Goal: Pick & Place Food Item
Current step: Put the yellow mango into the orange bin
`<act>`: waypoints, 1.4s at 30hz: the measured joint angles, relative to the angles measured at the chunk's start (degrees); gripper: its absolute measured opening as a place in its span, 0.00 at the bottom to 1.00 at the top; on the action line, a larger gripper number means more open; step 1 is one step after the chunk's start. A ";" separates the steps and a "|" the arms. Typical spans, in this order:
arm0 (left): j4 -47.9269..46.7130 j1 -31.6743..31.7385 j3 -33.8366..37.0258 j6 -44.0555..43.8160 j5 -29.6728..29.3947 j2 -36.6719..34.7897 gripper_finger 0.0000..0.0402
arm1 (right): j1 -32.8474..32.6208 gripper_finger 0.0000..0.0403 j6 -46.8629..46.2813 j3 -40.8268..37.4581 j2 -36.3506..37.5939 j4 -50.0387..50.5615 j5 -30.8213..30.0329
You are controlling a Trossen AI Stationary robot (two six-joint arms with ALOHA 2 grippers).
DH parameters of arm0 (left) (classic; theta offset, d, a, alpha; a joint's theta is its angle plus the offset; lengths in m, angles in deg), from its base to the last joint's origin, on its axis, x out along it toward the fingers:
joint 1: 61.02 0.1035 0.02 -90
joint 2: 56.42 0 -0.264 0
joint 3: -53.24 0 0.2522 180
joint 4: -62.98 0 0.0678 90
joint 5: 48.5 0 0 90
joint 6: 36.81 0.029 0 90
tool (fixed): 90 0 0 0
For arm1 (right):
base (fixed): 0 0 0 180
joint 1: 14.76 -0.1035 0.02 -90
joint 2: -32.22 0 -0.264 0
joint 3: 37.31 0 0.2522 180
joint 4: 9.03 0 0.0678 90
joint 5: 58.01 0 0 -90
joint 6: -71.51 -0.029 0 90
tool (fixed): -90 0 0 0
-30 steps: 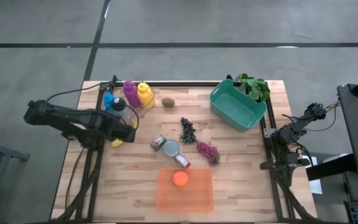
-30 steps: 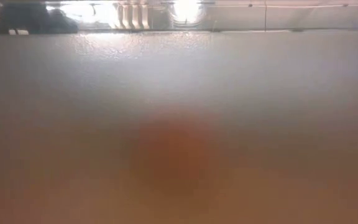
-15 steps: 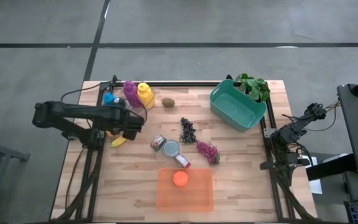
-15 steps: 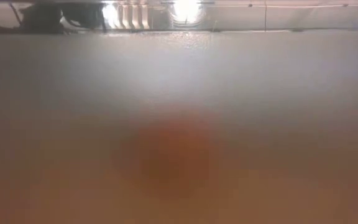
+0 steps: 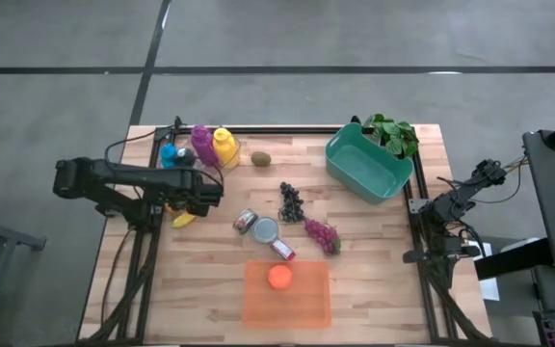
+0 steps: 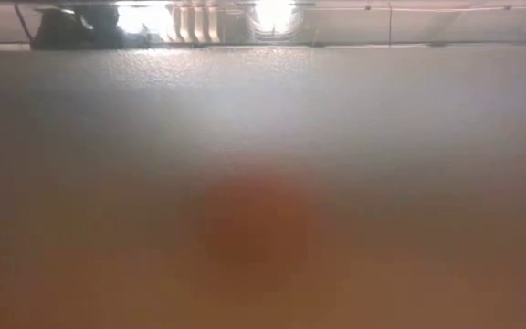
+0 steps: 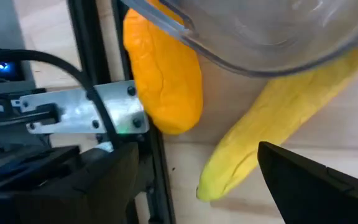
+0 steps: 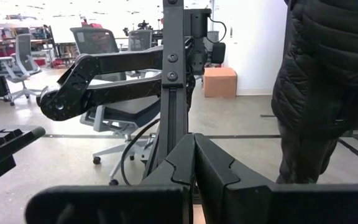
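Note:
A yellow banana (image 5: 181, 220) lies flat on the wooden table (image 5: 374, 280) near its left edge. Its end (image 7: 229, 168) shows in the left wrist view beside an orange food piece (image 7: 166, 74) and under a clear container (image 7: 266, 31). My left gripper (image 5: 206, 196) (image 7: 210, 193) hangs open, slanting down just above the banana's end, one finger on either side and touching nothing. My right gripper (image 8: 194, 163) is shut and held level off the table's right edge (image 5: 451, 204).
Purple (image 5: 202, 143), yellow (image 5: 224, 145) and blue (image 5: 169, 154) bottles stand at the far left. A kiwi (image 5: 261, 159), dark grapes (image 5: 290, 200), red grapes (image 5: 322, 234) and cans (image 5: 263, 229) lie mid-table. A teal bin (image 5: 368, 164) stands far right, and an orange tray (image 5: 302, 306) holds an orange (image 5: 278, 277) at the near edge.
My left gripper has come down toward the banana and shifted a little toward the table's right and far edges, tipping more steeply downward. Its fingers have stayed open. The banana has not moved.

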 joint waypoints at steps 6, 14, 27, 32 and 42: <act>3.29 1.94 1.85 0.99 -3.03 0.02 0.82 | 0.00 0.02 0.00 0.00 0.00 -0.02 0.00; 3.99 2.95 1.42 13.13 -7.05 0.00 0.82 | 0.00 0.02 0.02 -0.01 0.00 -0.02 0.00; 4.50 4.20 1.43 5.06 -2.00 0.00 0.82 | 0.01 0.02 0.01 -0.01 0.00 0.00 0.00; 4.34 4.20 0.25 4.28 2.07 -0.09 0.82 | 0.01 0.02 0.00 -0.01 0.00 -0.01 0.00; -1.70 4.07 -8.16 1.10 6.82 -0.14 0.82 | 0.01 0.02 0.00 -0.01 0.00 0.00 0.00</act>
